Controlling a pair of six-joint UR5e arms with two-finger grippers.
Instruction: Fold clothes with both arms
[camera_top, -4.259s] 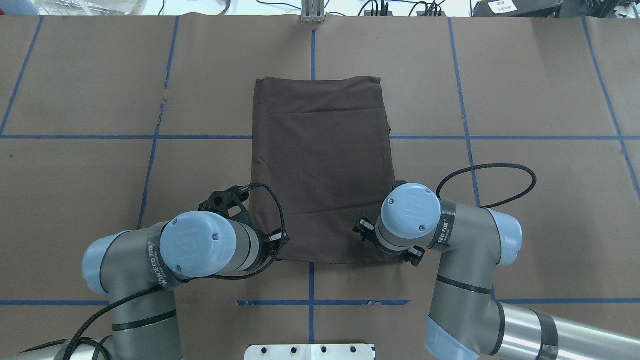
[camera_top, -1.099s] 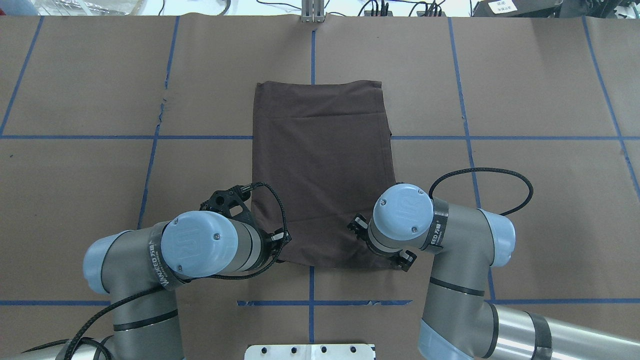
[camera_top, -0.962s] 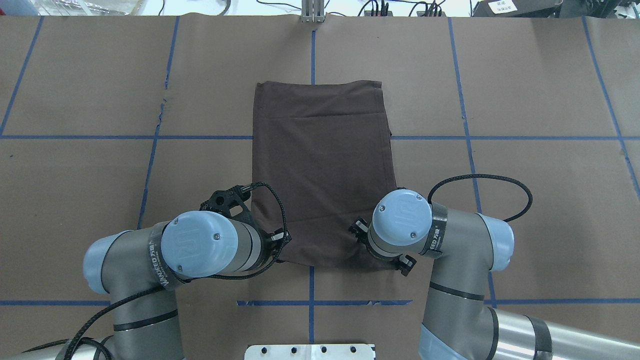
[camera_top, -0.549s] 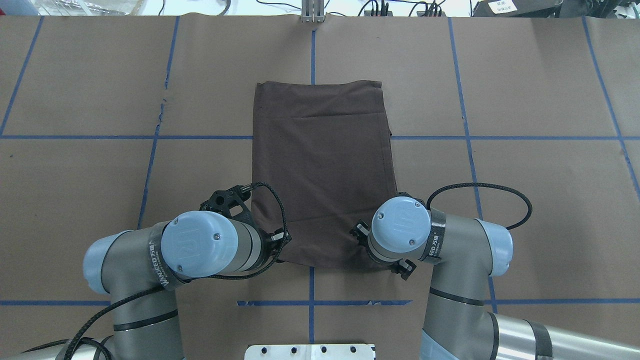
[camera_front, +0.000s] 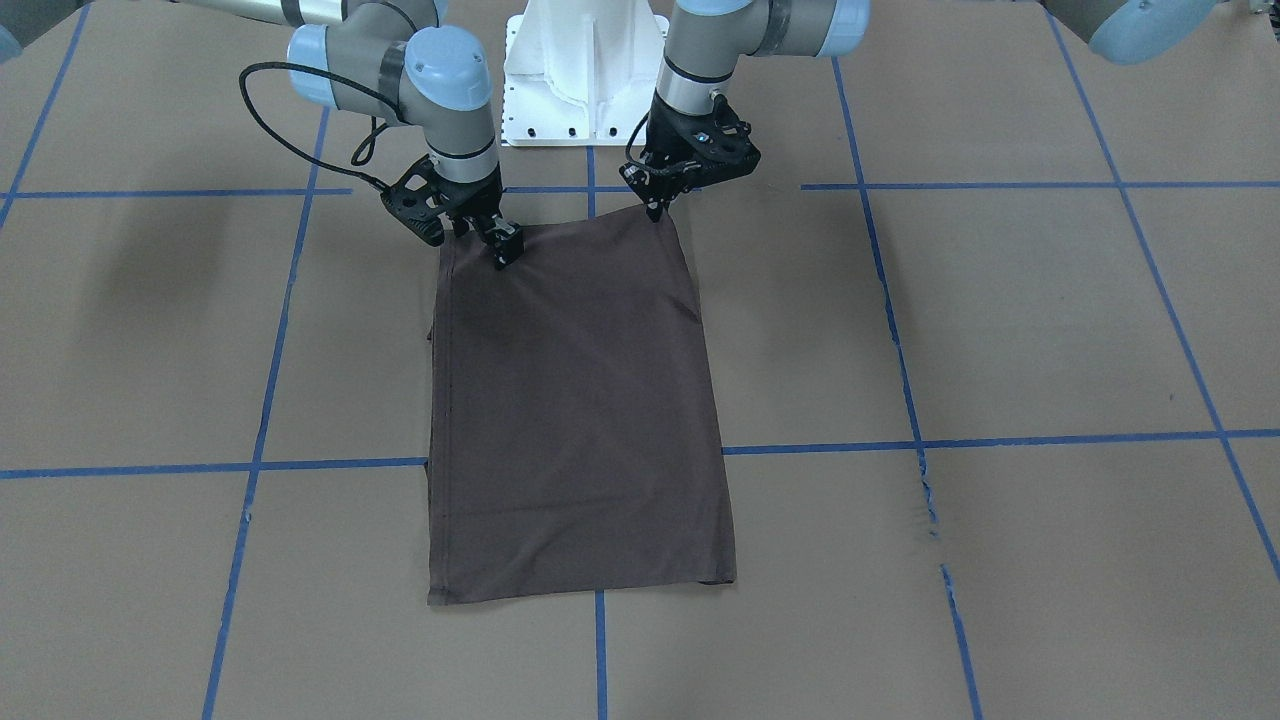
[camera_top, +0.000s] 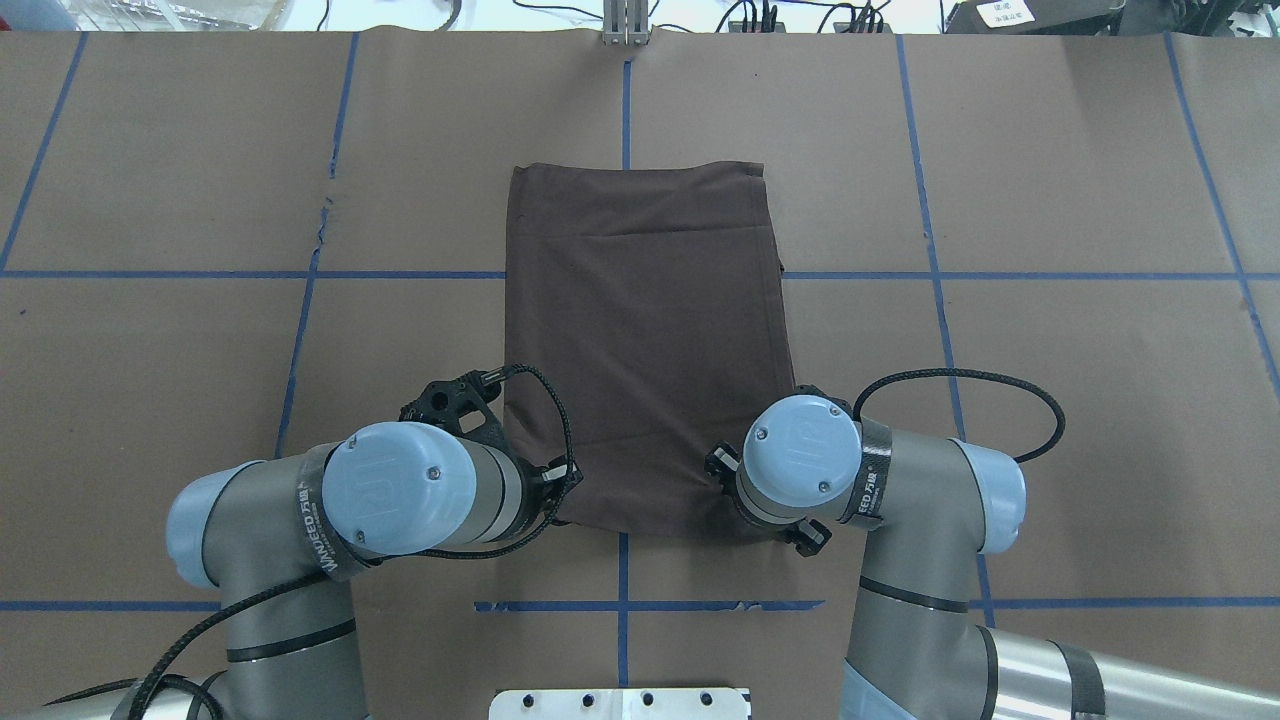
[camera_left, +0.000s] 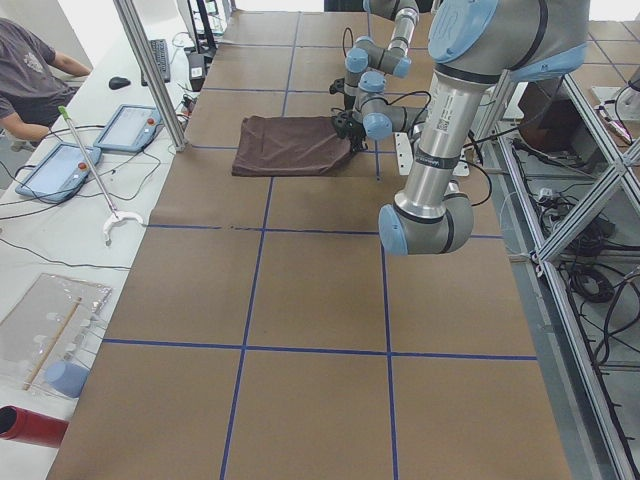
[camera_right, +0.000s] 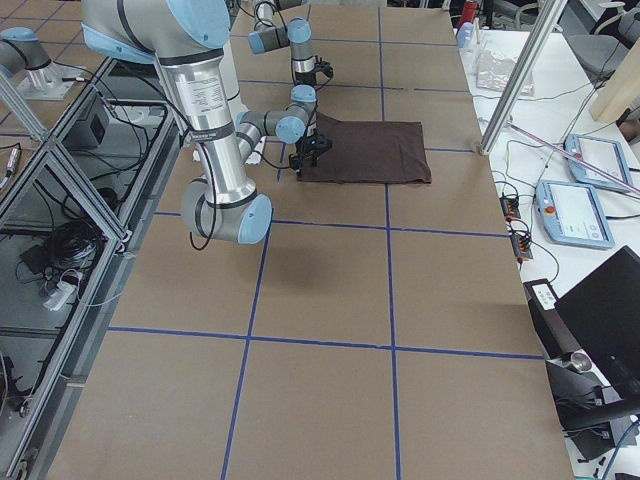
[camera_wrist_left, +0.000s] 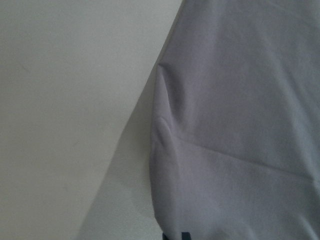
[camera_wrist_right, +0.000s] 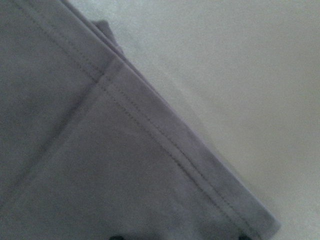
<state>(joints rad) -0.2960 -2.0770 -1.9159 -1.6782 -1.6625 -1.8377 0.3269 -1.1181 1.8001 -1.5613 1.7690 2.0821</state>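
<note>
Nearest the base (camera_front: 585, 70), the two arms bend inward over the shirt's (camera_top: 645, 340) near hem. From overhead each wrist's blue cap hides its jaws. The front view shows more: the left gripper (camera_front: 658, 208) has its jaws closed to a point on one near corner of the shirt, which peaks up slightly. The right gripper (camera_front: 503, 250) is set a little in from the other corner, its jaws still wide open at the hem – though they read as one dark block there.

The wrist views are filled with blurred cloth and pale tabletop (camera_top: 1050, 200); only dark specks of the jaws show at the lower edge.

Beyond the grippers the shirt lies flat on the tabletop as a plain rectangle across a blue tape line (camera_top: 1000, 275). At the far side a person (camera_left: 30, 75) sits, cut off by the left side view's edge.
</note>
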